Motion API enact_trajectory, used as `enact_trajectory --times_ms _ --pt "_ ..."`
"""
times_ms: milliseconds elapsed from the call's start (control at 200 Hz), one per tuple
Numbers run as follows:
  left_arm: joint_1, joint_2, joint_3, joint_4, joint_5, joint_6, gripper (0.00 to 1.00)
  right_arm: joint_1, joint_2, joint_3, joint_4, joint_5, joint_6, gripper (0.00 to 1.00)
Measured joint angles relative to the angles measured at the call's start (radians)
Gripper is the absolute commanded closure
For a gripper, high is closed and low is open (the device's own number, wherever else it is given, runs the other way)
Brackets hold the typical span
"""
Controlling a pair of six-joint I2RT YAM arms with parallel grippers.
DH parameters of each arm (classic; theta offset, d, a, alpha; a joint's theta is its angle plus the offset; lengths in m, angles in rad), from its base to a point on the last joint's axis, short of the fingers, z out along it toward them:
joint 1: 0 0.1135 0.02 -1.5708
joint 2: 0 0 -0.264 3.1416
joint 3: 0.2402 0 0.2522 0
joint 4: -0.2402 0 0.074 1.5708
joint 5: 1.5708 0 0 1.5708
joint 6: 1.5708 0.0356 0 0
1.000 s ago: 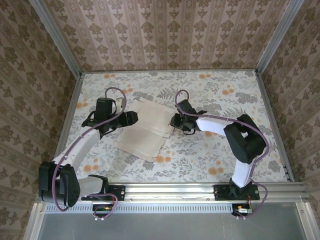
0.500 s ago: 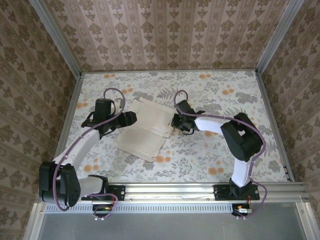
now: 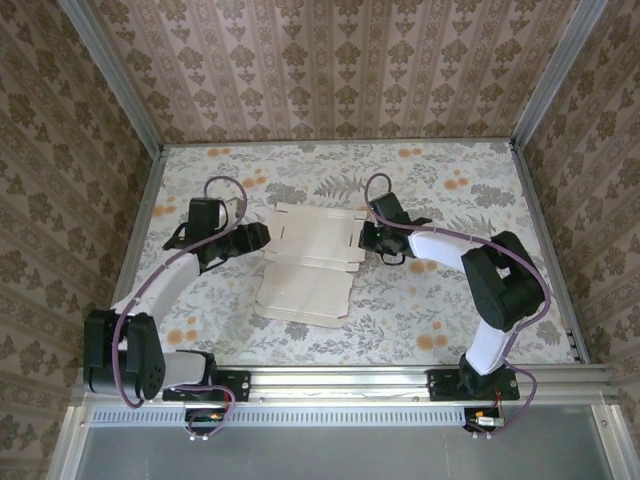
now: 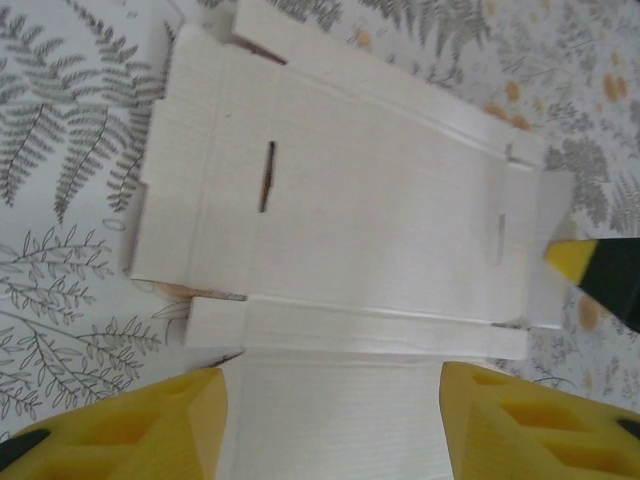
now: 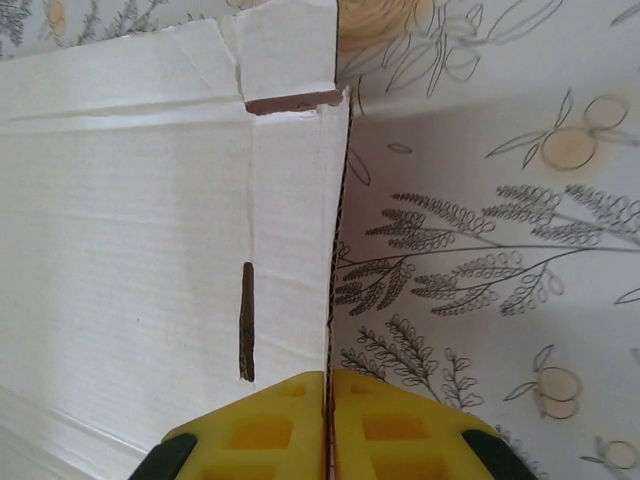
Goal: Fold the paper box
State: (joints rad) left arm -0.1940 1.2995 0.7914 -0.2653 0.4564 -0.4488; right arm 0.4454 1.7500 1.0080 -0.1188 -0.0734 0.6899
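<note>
Right hand (image 5: 328, 395) pinches the paper box (image 5: 130, 220) by its edge.

No legible text or labels

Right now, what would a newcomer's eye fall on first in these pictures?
The pale paper box stands out first, unfolded and lying flat in the middle of the floral table. The right tool is pinched shut on the thin edge of the box's right side. The left tool stands open at the box's left side, its yellow fingers apart over the card.
</note>
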Motion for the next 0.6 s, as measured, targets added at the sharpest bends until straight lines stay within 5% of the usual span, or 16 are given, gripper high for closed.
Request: enact_trajectory --times_ms 135,380,600 --pt "-0.002 0.047 0.000 -0.014 0.001 0.000 0.42 -0.060 -0.023 -0.037 -0.018 -0.048 -0.075 0.88" --pt "-0.095 0.106 0.000 -0.022 -0.023 -0.003 0.40 -0.112 -0.077 -0.062 -0.076 -0.082 -0.169 0.62" --pt "-0.151 0.156 0.014 -0.044 -0.053 -0.008 0.38 -0.090 -0.241 -0.085 -0.121 -0.078 -0.193 0.61"
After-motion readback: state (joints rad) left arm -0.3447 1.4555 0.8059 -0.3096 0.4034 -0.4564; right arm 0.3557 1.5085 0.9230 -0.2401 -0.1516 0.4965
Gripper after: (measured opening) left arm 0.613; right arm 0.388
